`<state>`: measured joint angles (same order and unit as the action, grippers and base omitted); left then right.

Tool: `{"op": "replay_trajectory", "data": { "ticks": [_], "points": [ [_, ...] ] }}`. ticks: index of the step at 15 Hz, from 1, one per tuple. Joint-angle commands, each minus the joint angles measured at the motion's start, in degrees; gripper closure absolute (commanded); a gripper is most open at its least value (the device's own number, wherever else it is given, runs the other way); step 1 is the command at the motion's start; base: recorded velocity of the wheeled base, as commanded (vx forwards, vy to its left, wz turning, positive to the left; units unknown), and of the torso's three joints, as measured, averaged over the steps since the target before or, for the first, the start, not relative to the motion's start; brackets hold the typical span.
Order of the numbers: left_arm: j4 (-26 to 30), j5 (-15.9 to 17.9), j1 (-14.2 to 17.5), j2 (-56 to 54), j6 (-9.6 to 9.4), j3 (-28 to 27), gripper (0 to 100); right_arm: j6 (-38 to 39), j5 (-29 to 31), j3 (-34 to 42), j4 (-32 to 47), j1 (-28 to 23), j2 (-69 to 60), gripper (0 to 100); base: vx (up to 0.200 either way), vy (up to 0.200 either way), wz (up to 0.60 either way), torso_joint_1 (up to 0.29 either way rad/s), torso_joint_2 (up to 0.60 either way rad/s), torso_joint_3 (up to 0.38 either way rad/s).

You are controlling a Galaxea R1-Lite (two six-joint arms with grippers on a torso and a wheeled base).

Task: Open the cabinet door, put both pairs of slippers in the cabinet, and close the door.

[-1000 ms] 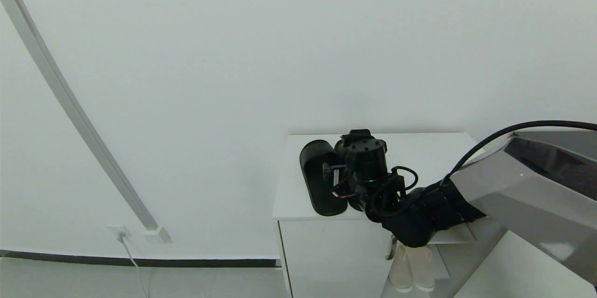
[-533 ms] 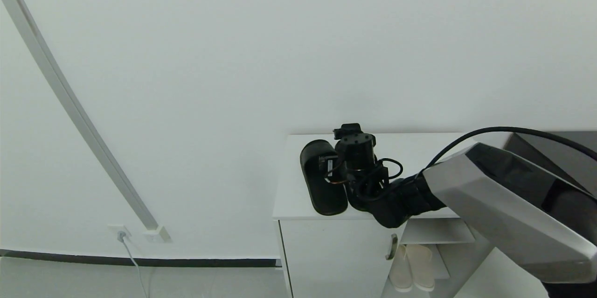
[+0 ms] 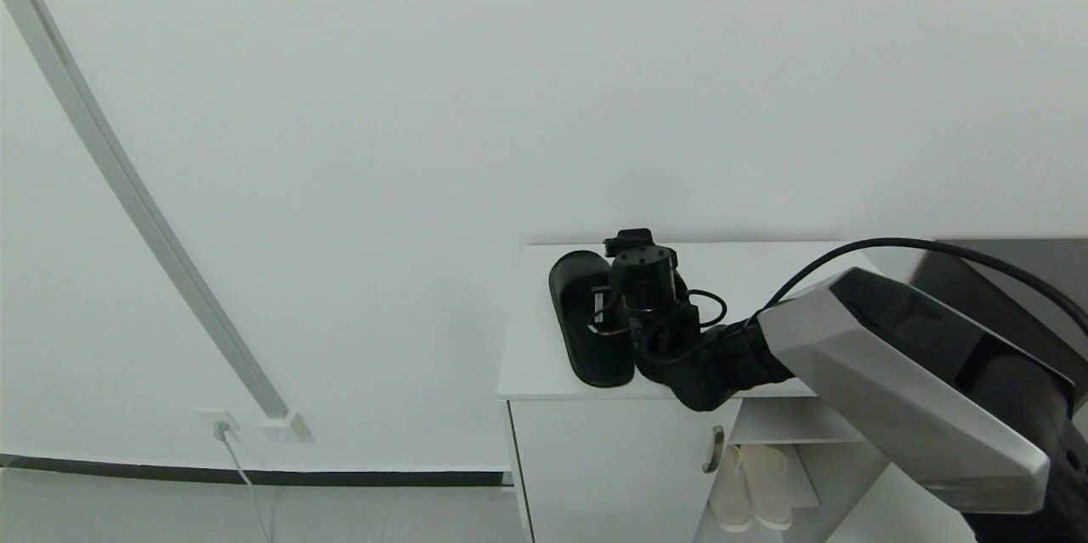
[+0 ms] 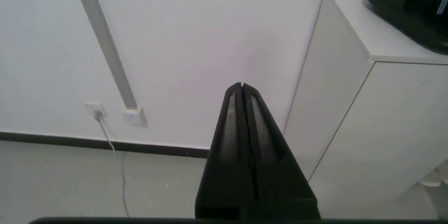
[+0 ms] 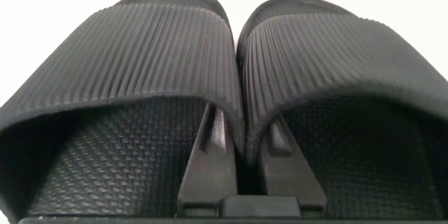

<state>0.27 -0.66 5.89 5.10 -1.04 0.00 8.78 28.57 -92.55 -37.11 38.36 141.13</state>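
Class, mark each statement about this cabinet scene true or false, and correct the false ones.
1. The black slippers lie on top of the cabinet. True.
2. The white slippers lie on the floor beside the cabinet. False: they are inside it.
3. The left gripper is open. False: it is shut, holding nothing.
4. The right gripper has one finger inside each black slipper. True.
5. The cabinet is fully closed. False: its right side stands open, showing shelves.

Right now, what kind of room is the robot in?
Probably a home hallway or entryway, though I can't be sure: a white shoe cabinet stands against a plain wall, black slippers lie on top, and pale slippers sit inside.
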Motion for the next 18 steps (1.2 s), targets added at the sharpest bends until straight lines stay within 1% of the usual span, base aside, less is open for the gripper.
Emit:
{"op": "replay_trajectory", "data": {
  "ticks": [1,4,6,8,11,13,14,15,16,18],
  "points": [
    [0.0,-0.04,0.0,0.0,-0.02,0.0,100,0.01,-0.01,0.09,0.02,0.04,0.02,100,0.0,0.0,0.0,0.0,0.0,0.0],
    [0.0,-0.04,0.0,0.0,-0.02,0.0,100,0.01,-0.01,0.27,-0.07,0.04,-0.42,100,0.0,0.0,0.0,0.0,0.0,0.0],
    [0.0,-0.04,0.0,0.0,-0.02,0.0,100,0.01,-0.01,2.81,-0.16,0.31,-5.08,100,0.0,0.0,0.0,0.0,0.0,0.0],
    [0.0,-0.04,0.0,0.0,-0.02,0.0,100,-0.08,-0.89,9.76,-0.07,1.27,-12.72,100,0.0,0.0,0.0,0.0,0.0,0.0],
    [0.0,-0.04,0.0,0.0,-0.02,0.0,100,0.19,-4.4,25.14,-0.51,3.38,-25.73,100,0.0,0.0,0.0,0.0,0.0,0.0],
    [0.0,-0.04,0.0,0.0,-0.02,0.0,100,0.28,-7.31,36.65,-2.27,5.05,-34.26,100,0.0,0.0,0.0,0.0,0.0,0.0],
    [0.0,-0.04,0.0,0.0,-0.02,0.0,100,0.28,-8.27,40.26,-2.88,5.41,-36.8,100,0.0,0.0,0.0,0.0,0.0,0.0],
    [0.0,-0.04,0.0,0.0,-0.02,0.0,100,0.28,-10.21,46.41,-3.67,6.2,-41.29,100,0.0,0.0,0.0,0.0,0.0,0.0],
    [0.0,-0.04,0.0,0.0,-0.02,0.0,100,0.28,-11.26,49.66,-3.59,6.9,-44.19,100,0.0,0.0,0.0,0.0,0.0,0.0],
    [0.0,0.13,0.0,0.0,-0.02,0.0,100,0.19,-12.31,52.38,-3.59,8.48,-46.56,100,0.0,0.0,0.0,0.0,0.0,0.0]
  ]
}}
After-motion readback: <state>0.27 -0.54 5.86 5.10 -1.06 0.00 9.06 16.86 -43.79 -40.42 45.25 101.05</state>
